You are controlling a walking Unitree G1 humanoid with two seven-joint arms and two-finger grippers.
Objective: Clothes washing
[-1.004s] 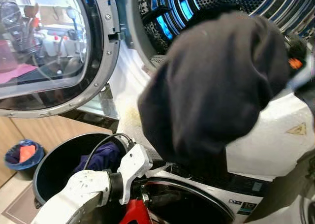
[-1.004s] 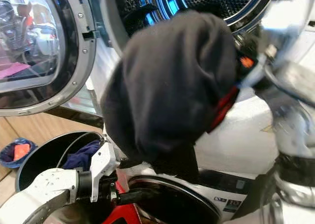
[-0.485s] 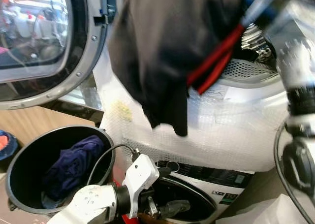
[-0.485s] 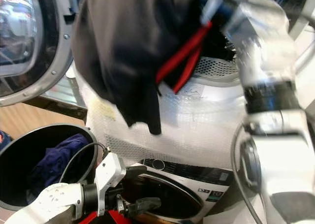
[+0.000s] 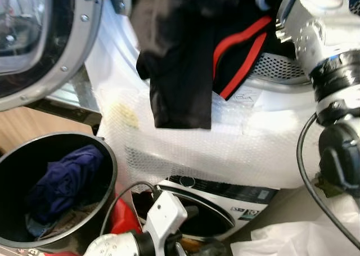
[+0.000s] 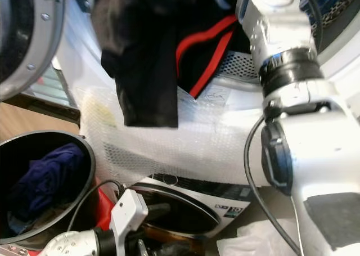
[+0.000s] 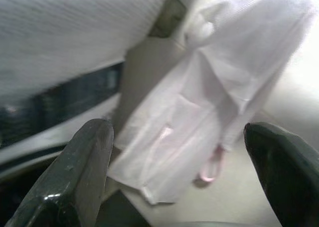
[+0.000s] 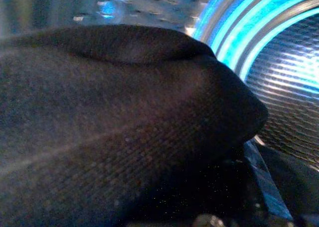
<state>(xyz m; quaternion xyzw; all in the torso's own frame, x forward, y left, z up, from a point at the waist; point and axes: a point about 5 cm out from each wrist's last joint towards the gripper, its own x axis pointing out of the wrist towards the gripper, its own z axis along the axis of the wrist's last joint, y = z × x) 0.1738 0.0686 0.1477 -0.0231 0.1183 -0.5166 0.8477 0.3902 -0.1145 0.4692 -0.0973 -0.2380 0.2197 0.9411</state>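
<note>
Right gripper (image 8: 234,187): buried under the black garment (image 5: 185,70) at the drum (image 8: 279,77) mouth; fingers hidden by cloth, so grip can't be told, though the garment seems carried on it. Garment's tail and red stripes hang over the drum lip. Left gripper (image 7: 179,177): low, fingers wide apart, empty, facing a white bag (image 7: 214,117). Bin (image 5: 17,155) beside the machine holds blue clothes (image 5: 62,180).

Step judged: loading. Next: push deeper, release, clear the hanging tail.

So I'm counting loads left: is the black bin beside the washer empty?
No, the bin holds a dark blue garment in a heap.
</note>
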